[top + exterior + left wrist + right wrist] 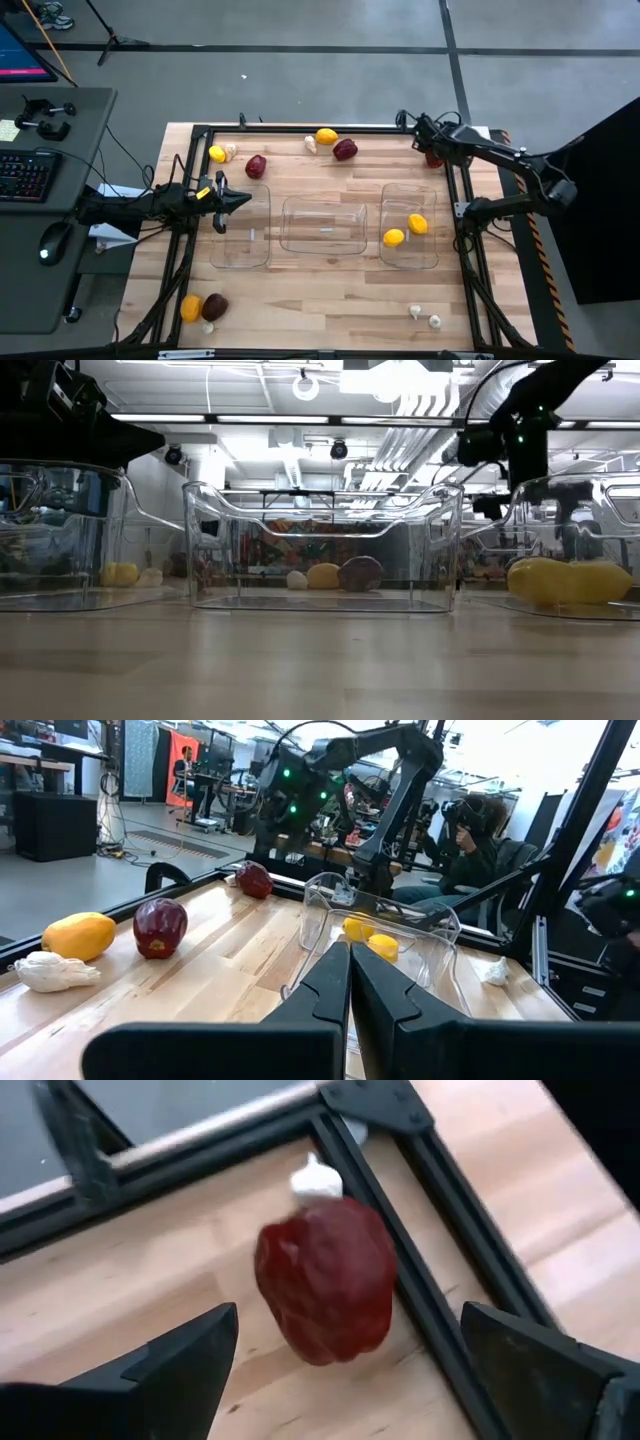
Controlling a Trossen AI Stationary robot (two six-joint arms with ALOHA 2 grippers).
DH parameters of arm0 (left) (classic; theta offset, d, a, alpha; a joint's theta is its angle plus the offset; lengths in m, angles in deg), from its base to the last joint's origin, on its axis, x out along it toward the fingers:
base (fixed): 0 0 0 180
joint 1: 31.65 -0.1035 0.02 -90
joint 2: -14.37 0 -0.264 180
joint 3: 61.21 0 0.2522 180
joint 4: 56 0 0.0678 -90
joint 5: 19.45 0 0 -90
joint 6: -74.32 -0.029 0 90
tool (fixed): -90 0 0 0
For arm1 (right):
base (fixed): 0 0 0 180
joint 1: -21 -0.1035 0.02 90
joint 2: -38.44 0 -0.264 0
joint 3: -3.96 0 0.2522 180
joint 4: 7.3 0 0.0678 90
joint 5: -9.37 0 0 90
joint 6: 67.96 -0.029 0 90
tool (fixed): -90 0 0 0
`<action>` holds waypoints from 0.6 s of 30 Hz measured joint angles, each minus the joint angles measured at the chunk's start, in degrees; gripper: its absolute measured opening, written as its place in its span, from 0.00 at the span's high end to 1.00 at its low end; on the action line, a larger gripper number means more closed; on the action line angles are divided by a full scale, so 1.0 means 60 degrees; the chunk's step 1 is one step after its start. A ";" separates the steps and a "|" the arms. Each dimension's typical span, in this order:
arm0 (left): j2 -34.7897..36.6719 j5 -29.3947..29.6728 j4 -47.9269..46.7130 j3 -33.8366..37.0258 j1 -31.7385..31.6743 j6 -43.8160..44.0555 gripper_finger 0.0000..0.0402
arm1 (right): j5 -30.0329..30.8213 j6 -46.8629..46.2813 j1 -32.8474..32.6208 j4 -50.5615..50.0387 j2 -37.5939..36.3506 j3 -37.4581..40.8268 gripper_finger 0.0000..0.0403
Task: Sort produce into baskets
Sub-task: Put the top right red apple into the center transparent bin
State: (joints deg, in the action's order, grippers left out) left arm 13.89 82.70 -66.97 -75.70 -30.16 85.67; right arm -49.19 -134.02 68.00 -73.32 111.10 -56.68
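Note:
Three clear bins stand in a row mid-table: left (240, 240), middle (322, 226), right (410, 250). The right bin holds two yellow lemons (394, 237) (418, 224). My right gripper (432, 150) (350, 1370) is open above a dark red piece (325, 1280) that lies on the table in the far right corner, with a white garlic (316, 1178) beside it. Its fingers stand wide on either side of the red piece without touching it. My left gripper (240, 200) (350, 990) is shut and empty above the left bin's far end.
At the far edge lie a yellow piece (217, 153), garlic (230, 151), red pieces (256, 166) (345, 149), a lemon (326, 136) and garlic (310, 144). Near left lie orange (190, 307) and red (214, 305) pieces. Near right lie two garlics (415, 311). A black frame (430, 1290) rims the table.

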 joint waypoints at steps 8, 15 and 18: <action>-0.0001 0.0000 0.0000 0.0002 0.0001 0.0002 1.00 | -0.0012 0.0992 0.0770 0.2901 0.0007 0.1398 0.08; 0.0002 0.0000 0.0000 0.0002 -0.0002 0.0000 1.00 | -0.0344 0.2326 0.1496 0.3247 0.0637 0.1524 0.08; 0.0002 0.0000 0.0000 0.0001 -0.0001 -0.0002 1.00 | -0.0886 0.2771 0.1517 0.3214 0.1248 0.1554 0.08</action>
State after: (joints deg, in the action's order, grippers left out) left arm 13.90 82.70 -66.97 -75.70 -30.17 85.66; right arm -54.51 -117.39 77.11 -54.04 118.59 -47.36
